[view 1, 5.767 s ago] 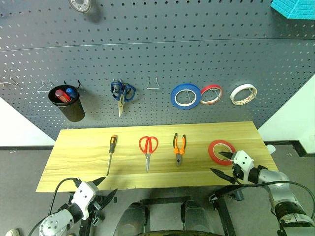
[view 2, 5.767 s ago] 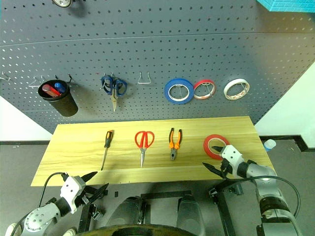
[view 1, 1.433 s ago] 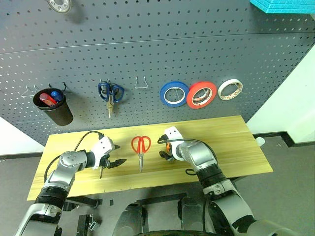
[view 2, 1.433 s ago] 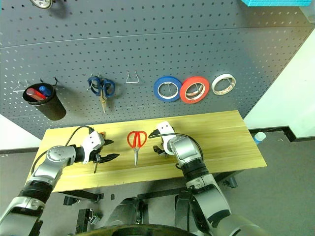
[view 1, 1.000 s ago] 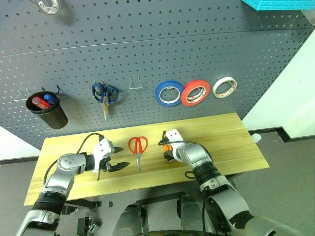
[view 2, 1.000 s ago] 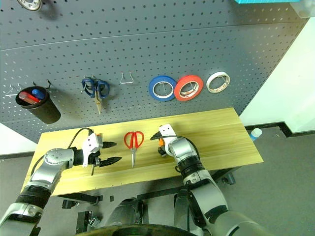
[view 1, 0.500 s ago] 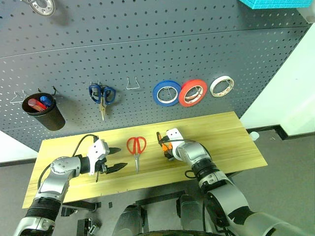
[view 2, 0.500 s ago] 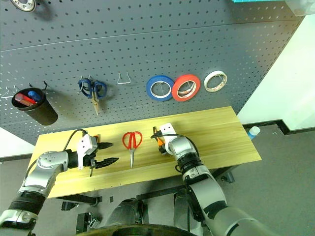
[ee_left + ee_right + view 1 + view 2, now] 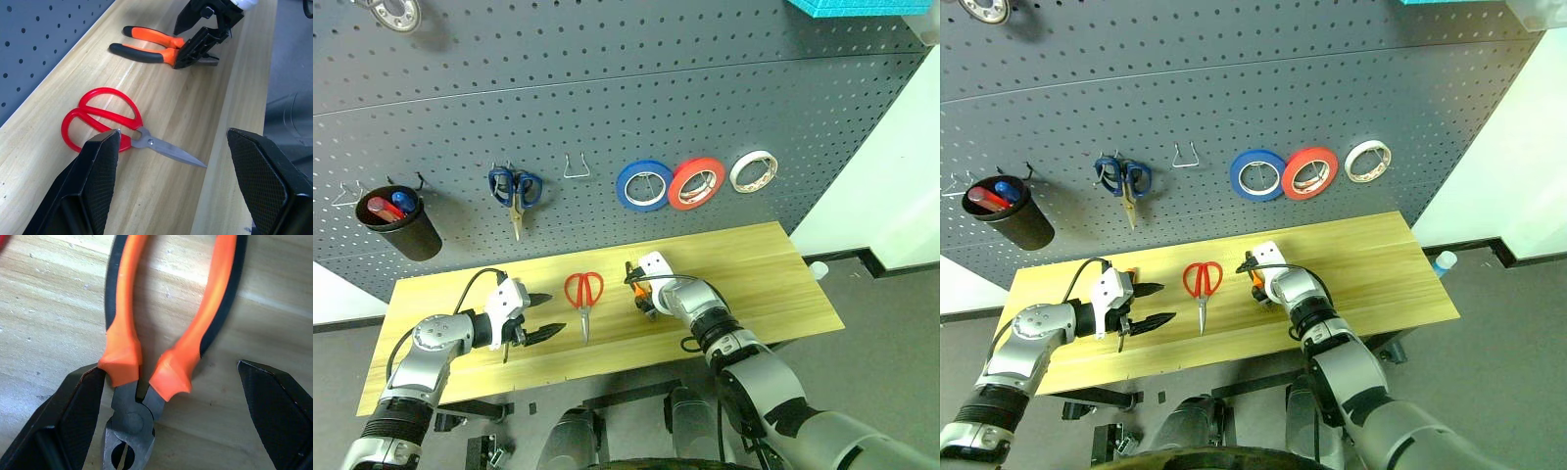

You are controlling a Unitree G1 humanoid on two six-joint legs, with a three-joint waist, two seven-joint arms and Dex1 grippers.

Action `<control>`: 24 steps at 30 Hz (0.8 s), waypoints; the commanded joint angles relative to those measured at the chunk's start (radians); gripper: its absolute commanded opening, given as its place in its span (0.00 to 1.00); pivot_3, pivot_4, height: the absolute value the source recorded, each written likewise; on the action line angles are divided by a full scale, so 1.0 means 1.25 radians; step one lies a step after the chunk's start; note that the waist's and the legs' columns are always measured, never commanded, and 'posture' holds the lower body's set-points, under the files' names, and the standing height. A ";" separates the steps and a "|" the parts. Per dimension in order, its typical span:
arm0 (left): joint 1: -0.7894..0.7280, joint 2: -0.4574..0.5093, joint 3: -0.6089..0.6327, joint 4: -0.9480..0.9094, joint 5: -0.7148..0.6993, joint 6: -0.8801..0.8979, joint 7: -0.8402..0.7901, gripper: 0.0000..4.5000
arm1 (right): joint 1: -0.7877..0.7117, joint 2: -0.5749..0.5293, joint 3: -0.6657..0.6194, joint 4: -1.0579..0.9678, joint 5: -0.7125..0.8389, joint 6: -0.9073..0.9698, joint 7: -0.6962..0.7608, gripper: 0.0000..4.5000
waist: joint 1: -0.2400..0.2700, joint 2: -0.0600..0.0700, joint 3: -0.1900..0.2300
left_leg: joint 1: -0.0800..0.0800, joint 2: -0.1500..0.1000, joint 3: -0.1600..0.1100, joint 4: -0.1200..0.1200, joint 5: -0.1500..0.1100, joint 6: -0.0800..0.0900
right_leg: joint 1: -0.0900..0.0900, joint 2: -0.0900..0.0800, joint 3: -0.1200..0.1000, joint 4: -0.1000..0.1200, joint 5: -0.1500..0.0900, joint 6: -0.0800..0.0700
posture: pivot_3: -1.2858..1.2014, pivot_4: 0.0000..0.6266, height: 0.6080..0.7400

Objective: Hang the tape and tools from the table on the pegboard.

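While tilted downward, right claw (image 9: 166,396) straddles the pliers (image 9: 166,328), fingers apart.

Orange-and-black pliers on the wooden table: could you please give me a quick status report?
Right gripper jaws open, straddling orange-and-black pliers, flat on table. Left gripper open, empty. Nothing blocking.

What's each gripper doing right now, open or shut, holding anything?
Left gripper: open, holding nothing, above the light wood tabletop beside the red-handled scissors.
Right gripper: open, fingers straddling the orange-and-black-handled pliers, not yet gripping.
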 commanded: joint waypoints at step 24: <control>0.025 -0.013 0.035 -0.032 -0.019 -0.010 0.035 0.81 | -0.097 0.029 -0.068 0.152 0.030 -0.064 -0.033 0.47 | -0.001 0.000 0.000 | 0.000 0.000 0.000 -0.001 0.000 0.000 | -0.001 0.000 0.000 0.000 0.001 -0.002 | 0.50 0.18 1.00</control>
